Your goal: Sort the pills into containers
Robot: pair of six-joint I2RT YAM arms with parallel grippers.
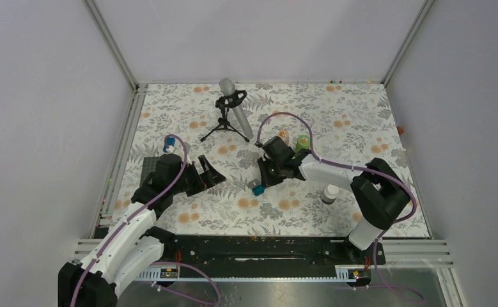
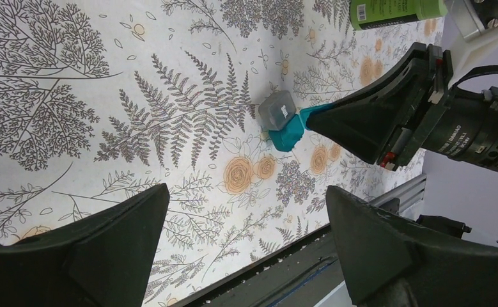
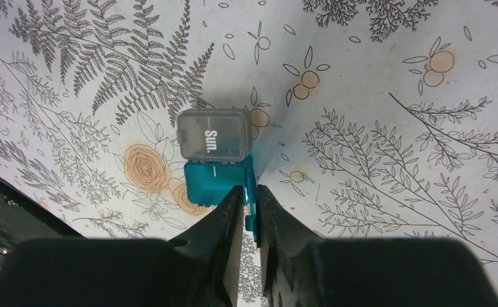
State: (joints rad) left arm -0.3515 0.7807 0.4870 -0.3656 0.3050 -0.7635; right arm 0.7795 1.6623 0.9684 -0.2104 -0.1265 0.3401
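The right end effector (image 3: 249,199) is clamping the pillbox (image 3: 213,182) by its thin wall; it is probably light, stiff and slippery. The left end effector (image 2: 246,195) is gaping apart.

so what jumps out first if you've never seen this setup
The right tool pinches the edge of a small teal pill box mid-table, a grey lid marked Sun. right against it. Behind, a tripod-mounted microphone stands on the floral cloth; the left tool hangs open to the left.
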